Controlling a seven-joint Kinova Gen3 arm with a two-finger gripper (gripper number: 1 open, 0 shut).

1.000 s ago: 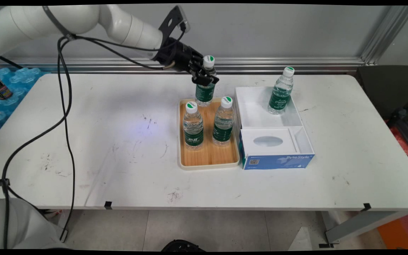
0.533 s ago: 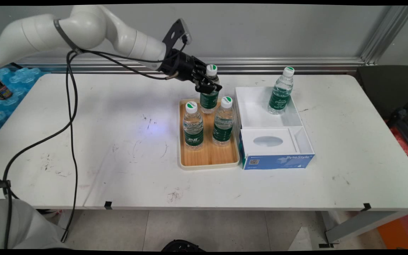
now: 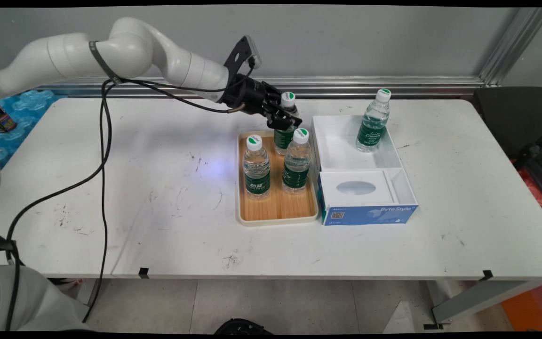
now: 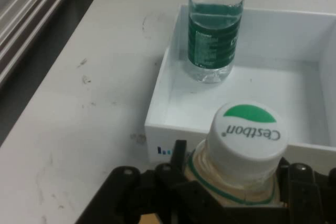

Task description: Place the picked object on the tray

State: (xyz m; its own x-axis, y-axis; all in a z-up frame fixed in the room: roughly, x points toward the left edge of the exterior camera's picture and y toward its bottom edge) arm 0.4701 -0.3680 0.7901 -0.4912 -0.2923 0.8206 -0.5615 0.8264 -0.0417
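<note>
The arm has come down and moved toward the white box since a second ago, carrying its bottle lower, so the bottle now sits low over the far end of the wooden tray [image 3: 278,207]. The claw [image 3: 284,121] is closed tight around the neck of the held bottle [image 3: 286,136], just under its white cap with the green patch. I think this bottle is a bit heavy because it looks full of water. Its plastic sides are thin, smooth and a little squashy, so the stiff neck is the best place to hold it. It is clear with a green label. Two more bottles [image 3: 257,167] stand on the tray nearer the front. Another bottle [image 4: 215,30] stands in the white box [image 3: 346,155] by the tray's right edge.
</note>
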